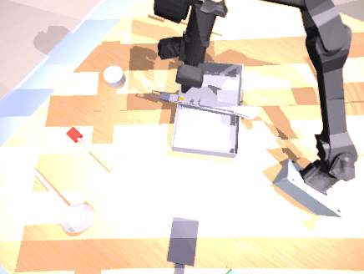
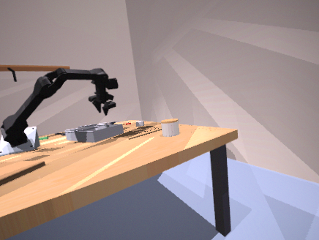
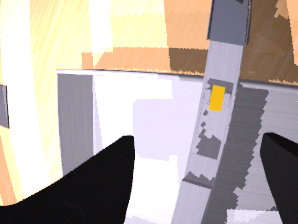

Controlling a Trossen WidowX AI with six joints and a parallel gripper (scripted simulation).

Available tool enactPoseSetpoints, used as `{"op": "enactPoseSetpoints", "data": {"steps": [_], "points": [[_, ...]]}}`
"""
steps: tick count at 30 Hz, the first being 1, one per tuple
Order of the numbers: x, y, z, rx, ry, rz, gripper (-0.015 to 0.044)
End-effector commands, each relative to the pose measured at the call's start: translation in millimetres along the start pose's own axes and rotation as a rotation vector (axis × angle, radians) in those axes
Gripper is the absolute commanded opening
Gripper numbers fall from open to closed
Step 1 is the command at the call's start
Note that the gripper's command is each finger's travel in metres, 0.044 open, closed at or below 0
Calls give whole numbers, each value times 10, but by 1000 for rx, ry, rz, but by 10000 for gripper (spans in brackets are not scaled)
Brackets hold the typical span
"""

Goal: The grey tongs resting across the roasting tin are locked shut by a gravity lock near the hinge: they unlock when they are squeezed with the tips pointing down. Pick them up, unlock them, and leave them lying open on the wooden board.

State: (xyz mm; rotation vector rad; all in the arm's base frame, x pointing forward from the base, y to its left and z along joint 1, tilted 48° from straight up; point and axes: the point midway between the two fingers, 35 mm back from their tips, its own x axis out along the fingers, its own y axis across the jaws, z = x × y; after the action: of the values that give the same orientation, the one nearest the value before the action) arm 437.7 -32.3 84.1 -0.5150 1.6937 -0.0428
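The grey tongs lie across the roasting tin, their arms together. Their narrow end, near a yellow mark, sticks out over the tin's left wall in the top view. My gripper is open and empty, with its fingers pointing down above the tin. In the wrist view the tongs run between and beyond the two fingertips, untouched. In the top view the gripper hides part of the tin's far left side. The wooden board is partly hidden behind the arm in the top view.
A white cup stands left of the tin. A red-headed spatula, a round pan and a dark turner lie around it. A lidded canister stands near the table's far end in the exterior view.
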Motion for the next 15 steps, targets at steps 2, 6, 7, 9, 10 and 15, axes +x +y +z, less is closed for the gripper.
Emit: {"op": "enactPoseSetpoints", "data": {"steps": [2,6,7,9,10,15], "points": [[240,-197,-224,83,131,52,260],[240,-197,-224,83,131,52,260],[238,-203,-216,83,129,51,260],[230,-223,-191,84,120,48,260],[230,-223,-191,84,120,48,260],[232,-223,-191,84,120,48,260]]}}
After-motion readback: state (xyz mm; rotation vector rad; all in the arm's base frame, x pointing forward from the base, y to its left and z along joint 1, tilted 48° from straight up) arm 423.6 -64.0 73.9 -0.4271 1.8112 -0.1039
